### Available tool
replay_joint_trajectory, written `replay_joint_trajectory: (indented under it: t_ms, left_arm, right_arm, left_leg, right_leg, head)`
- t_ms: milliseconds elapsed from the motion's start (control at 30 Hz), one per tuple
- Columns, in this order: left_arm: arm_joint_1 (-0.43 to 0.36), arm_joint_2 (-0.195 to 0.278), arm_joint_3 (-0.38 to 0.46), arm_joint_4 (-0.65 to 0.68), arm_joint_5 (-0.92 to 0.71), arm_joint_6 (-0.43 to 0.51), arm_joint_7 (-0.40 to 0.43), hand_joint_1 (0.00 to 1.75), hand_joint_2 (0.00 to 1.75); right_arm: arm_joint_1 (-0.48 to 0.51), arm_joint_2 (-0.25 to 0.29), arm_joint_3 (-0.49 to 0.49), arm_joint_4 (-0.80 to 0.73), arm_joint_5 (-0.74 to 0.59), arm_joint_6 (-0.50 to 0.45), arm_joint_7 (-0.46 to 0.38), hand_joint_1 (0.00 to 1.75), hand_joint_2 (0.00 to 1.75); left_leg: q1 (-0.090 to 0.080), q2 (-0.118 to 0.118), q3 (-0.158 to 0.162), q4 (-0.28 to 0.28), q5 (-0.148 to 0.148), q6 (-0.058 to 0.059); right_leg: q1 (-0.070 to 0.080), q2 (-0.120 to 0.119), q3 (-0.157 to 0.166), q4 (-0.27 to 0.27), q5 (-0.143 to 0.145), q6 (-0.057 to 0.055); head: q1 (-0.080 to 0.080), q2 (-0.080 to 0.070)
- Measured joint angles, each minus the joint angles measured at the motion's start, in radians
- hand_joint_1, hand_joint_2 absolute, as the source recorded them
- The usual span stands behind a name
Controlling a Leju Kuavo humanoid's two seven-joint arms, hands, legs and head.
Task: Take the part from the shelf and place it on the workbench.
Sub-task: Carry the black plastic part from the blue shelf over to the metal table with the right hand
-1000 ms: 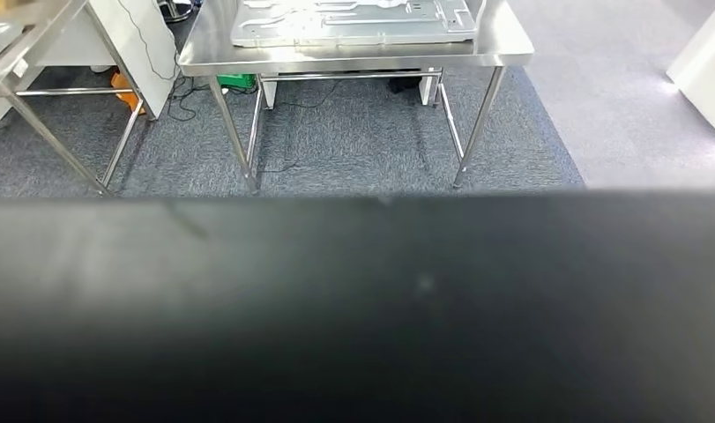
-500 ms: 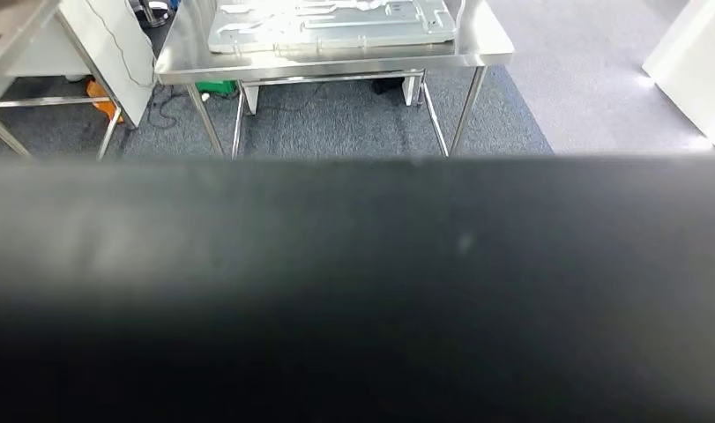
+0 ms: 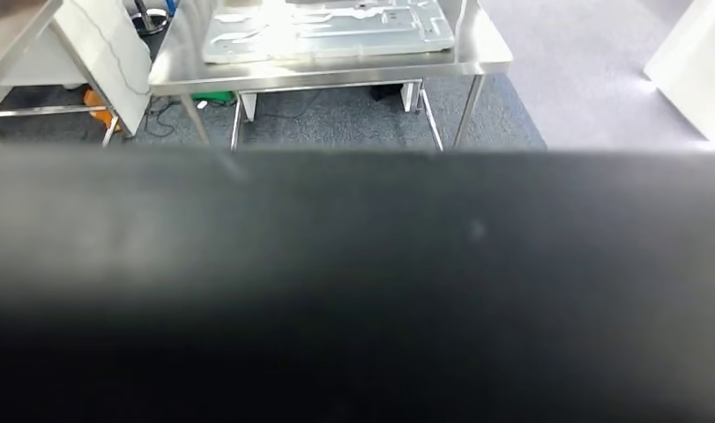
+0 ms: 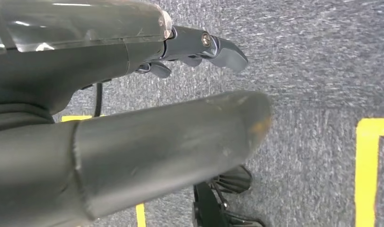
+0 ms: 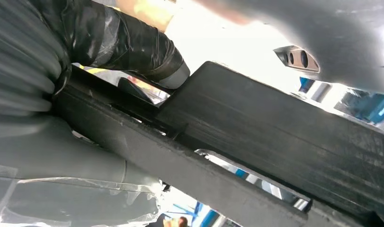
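The left hand (image 4: pixel 180 118) hangs over carpet, fingers (image 4: pixel 218 45) apart, holding nothing. The right hand (image 5: pixel 48 94) grips the dark part (image 5: pixel 275 137) (off the shelf, it seems), carried well short of the bench (image 3: pixel 336 72) ahead; placing remains.

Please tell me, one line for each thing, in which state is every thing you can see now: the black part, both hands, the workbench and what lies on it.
black part: carried in front of the head camera, blocking the lower view
right hand: holds the black part from below
left hand: hangs over the carpet, fingers apart, holds nothing
workbench: stands ahead, the part is not yet on it
metal tray: lies flat on the workbench
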State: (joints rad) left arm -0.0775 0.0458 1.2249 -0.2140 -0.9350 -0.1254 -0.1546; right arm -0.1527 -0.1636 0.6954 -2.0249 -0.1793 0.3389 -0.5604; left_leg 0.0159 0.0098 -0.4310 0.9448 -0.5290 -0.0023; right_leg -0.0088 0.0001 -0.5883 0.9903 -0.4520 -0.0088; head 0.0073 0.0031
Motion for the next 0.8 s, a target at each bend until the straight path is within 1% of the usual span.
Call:
replay_joint_trajectory:
  t_ms: [33,67,100,133,167,200,233,267,300,333,367,400,433,467,500,533,567,600,633,667,700,733,767,800]
  left_arm:
    - [-0.001,0.0,0.0,0.0,0.0,-0.001,-0.001,0.0,0.0]
    - [-0.002,0.001,0.0,0.0,0.0,-0.001,-0.001,0.0,0.0]
    - [-0.004,0.001,0.0,0.0,0.0,-0.002,-0.001,0.0,0.0]
    - [-0.005,0.001,0.0,0.0,0.0,-0.002,-0.002,0.0,0.0]
    - [-0.004,0.001,0.0,0.0,-0.001,-0.002,-0.002,0.0,0.0]
    - [-0.001,0.001,0.001,0.0,-0.001,-0.002,-0.002,0.0,0.0]
    - [0.001,0.001,0.001,0.0,-0.001,-0.002,-0.002,0.0,0.0]
    - [0.003,0.001,0.001,0.0,-0.001,-0.002,-0.002,0.0,0.0]
    - [0.004,0.001,0.001,0.0,-0.001,-0.002,-0.002,0.0,0.0]
    - [0.004,0.002,0.001,0.0,-0.001,-0.002,-0.002,0.0,0.0]
    - [0.005,0.005,0.001,0.0,-0.001,-0.002,-0.002,0.0,0.0]
    - [0.007,0.007,0.001,0.0,-0.001,-0.002,-0.002,0.0,0.0]
    - [0.01,0.01,0.002,0.0,-0.001,-0.002,-0.002,0.0,0.0]
    - [0.012,0.014,0.002,0.0,-0.002,-0.002,-0.002,0.0,0.0]
    - [0.011,0.015,0.002,0.0,-0.002,-0.002,-0.002,0.0,0.0]
    - [0.01,0.017,0.002,0.0,-0.002,-0.001,-0.002,0.0,0.0]
    - [0.007,0.017,0.002,0.0,-0.003,-0.001,-0.002,0.0,0.0]
    - [0.004,0.016,0.002,0.0,-0.003,-0.001,-0.002,0.0,0.0]
    - [0.003,0.015,0.002,0.0,-0.002,-0.001,-0.002,0.0,0.0]
    - [0.003,0.014,0.002,0.0,-0.003,-0.001,-0.002,0.0,0.0]
    - [0.005,0.012,0.002,0.0,-0.003,-0.001,-0.002,0.0,0.0]
    - [0.007,0.01,0.002,0.001,-0.003,-0.001,-0.002,0.0,0.0]
    - [0.008,0.008,0.002,0.001,-0.003,-0.001,-0.002,0.0,0.0]
    - [0.009,0.007,0.003,0.001,-0.003,-0.001,-0.002,0.0,0.0]
  right_arm:
    - [0.0,0.0,0.0,0.0,0.0,0.0,0.0,1.71,1.75]
    - [0.0,0.0,0.0,-0.001,0.0,0.0,0.0,1.71,1.75]
    - [0.0,0.001,0.0,-0.001,0.0,0.0,0.0,1.71,1.75]
    - [0.001,0.001,0.0,-0.001,0.001,0.0,0.0,1.71,1.75]
    - [0.001,0.002,0.0,-0.001,0.001,0.0,0.0,1.71,1.75]
    - [0.003,0.002,0.0,-0.001,0.001,0.0,0.0,1.71,1.75]
    - [0.003,0.002,0.0,-0.001,0.001,0.0,0.0,1.71,1.75]
    - [0.004,0.002,0.0,-0.001,0.001,0.0,0.0,1.71,1.75]
    - [0.004,0.002,0.0,-0.001,0.001,0.0,0.0,1.71,1.75]
    - [0.005,0.002,0.0,-0.001,0.001,0.0,0.0,1.71,1.75]
    - [0.004,0.002,0.0,-0.001,0.001,0.0,0.0,1.71,1.75]
    - [0.004,0.003,0.0,0.0,0.001,0.0,0.0,1.71,1.75]
    - [0.005,0.003,0.0,0.0,0.001,0.0,-0.001,1.71,1.75]
    - [0.005,0.004,0.0,0.0,0.002,-0.001,-0.001,1.71,1.75]
    - [0.005,0.004,0.0,0.0,0.002,-0.001,-0.001,1.71,1.75]
    - [0.005,0.005,0.0,-0.002,0.002,-0.001,-0.001,1.71,1.75]
    - [0.004,0.005,0.0,-0.003,0.002,-0.001,-0.001,1.71,1.75]
    - [0.003,0.005,-0.001,-0.004,0.002,-0.001,0.0,1.71,1.75]
    - [0.003,0.005,-0.001,-0.004,0.003,-0.001,0.0,1.71,1.75]
    - [0.004,0.005,-0.001,-0.004,0.003,-0.001,0.0,1.71,1.75]
    - [0.006,0.004,-0.001,-0.004,0.003,-0.001,0.0,1.71,1.75]
    - [0.008,0.004,-0.001,-0.004,0.004,-0.002,0.0,1.71,1.75]
    - [0.009,0.004,-0.001,-0.003,0.004,-0.002,0.0,1.71,1.75]
    - [0.01,0.004,-0.002,-0.003,0.006,-0.004,0.001,1.71,1.75]
  left_leg:
    - [0.001,0.0,0.003,0.014,-0.003,-0.004]
    - [0.002,-0.001,-0.008,0.043,-0.009,-0.007]
    - [0.003,-0.001,-0.036,0.093,-0.024,-0.01]
    - [0.003,-0.002,-0.08,0.163,-0.046,-0.013]
    - [0.003,-0.002,-0.132,0.233,-0.072,-0.014]
    - [0.002,-0.002,-0.178,0.287,-0.097,-0.013]
    - [0.0,-0.002,-0.209,0.309,-0.112,-0.009]
    - [-0.003,-0.002,-0.222,0.294,-0.105,-0.001]
    - [-0.009,-0.003,-0.22,0.248,-0.077,0.01]
    - [-0.018,-0.003,-0.207,0.179,-0.026,0.028]
    - [-0.028,-0.01,-0.192,0.113,0.037,0.048]
    - [-0.038,-0.018,-0.178,0.064,0.082,0.064]
    - [-0.047,-0.026,-0.165,0.032,0.113,0.076]
    - [-0.05,-0.034,-0.156,0.019,0.121,0.08]
    - [-0.051,-0.035,-0.141,0.008,0.114,0.081]
    - [-0.048,-0.034,-0.126,-0.001,0.113,0.081]
    - [-0.045,-0.033,-0.113,-0.008,0.11,0.081]
    - [-0.041,-0.032,-0.101,-0.011,0.106,0.081]
    - [-0.038,-0.03,-0.094,-0.012,0.1,0.079]
    - [-0.035,-0.029,-0.087,-0.012,0.091,0.079]
    - [-0.032,-0.029,-0.078,-0.012,0.082,0.076]
    - [-0.028,-0.029,-0.066,-0.012,0.071,0.072]
    - [-0.024,-0.029,-0.052,-0.012,0.06,0.068]
    - [-0.02,-0.029,-0.036,-0.012,0.047,0.064]
  right_leg:
    - [-0.001,0.002,0.011,-0.003,0.003,-0.008]
    - [-0.001,0.003,0.022,-0.004,0.0,-0.014]
    - [-0.001,0.003,0.033,-0.005,-0.004,-0.019]
    - [0.001,0.003,0.041,-0.006,-0.011,-0.023]
    - [0.004,0.004,0.048,-0.007,-0.018,-0.026]
    - [0.007,0.006,0.057,-0.008,-0.026,-0.028]
    - [0.01,0.009,0.069,-0.011,-0.034,-0.03]
    - [0.015,0.01,0.084,-0.014,-0.043,-0.031]
    - [0.02,0.012,0.102,-0.021,-0.052,-0.032]
    - [0.025,0.012,0.121,-0.029,-0.06,-0.034]
    - [0.029,0.012,0.139,-0.037,-0.068,-0.035]
    - [0.029,0.016,0.153,-0.045,-0.075,-0.033]
    - [0.028,0.019,0.165,-0.051,-0.08,-0.03]
    - [0.027,0.023,0.173,-0.047,-0.079,-0.026]
    - [0.026,0.026,0.175,-0.036,-0.075,-0.02]
    - [0.026,0.024,0.171,-0.01,-0.068,-0.016]
    - [0.026,0.021,0.153,0.032,-0.061,-0.011]
    - [0.025,0.018,0.121,0.089,-0.064,-0.004]
    - [0.021,0.014,0.078,0.154,-0.079,0.002]
    - [0.016,0.013,0.031,0.214,-0.107,0.008]
    - [0.01,0.012,-0.012,0.258,-0.145,0.015]
    - [0.005,0.011,-0.044,0.275,-0.182,0.021]
    - [0.001,0.01,-0.062,0.265,-0.203,0.026]
    - [-0.003,0.008,-0.068,0.229,-0.198,0.031]
  head:
    - [0.0,0.0]
    - [-0.002,0.0]
    - [-0.003,0.0]
    - [-0.004,0.0]
    - [-0.005,0.0]
    - [-0.005,0.0]
    - [-0.005,0.0]
    - [-0.005,0.0]
    - [-0.005,0.0]
    - [-0.005,0.0]
    - [-0.004,0.0]
    - [-0.004,0.0]
    - [-0.004,0.0]
    - [-0.004,0.0]
    - [-0.006,0.0]
    - [-0.007,0.0]
    - [-0.008,0.0]
    - [-0.009,0.0]
    - [-0.01,0.0]
    - [-0.01,0.0]
    - [-0.01,0.0]
    - [-0.01,0.0]
    - [-0.01,0.0]
    - [-0.01,0.0]
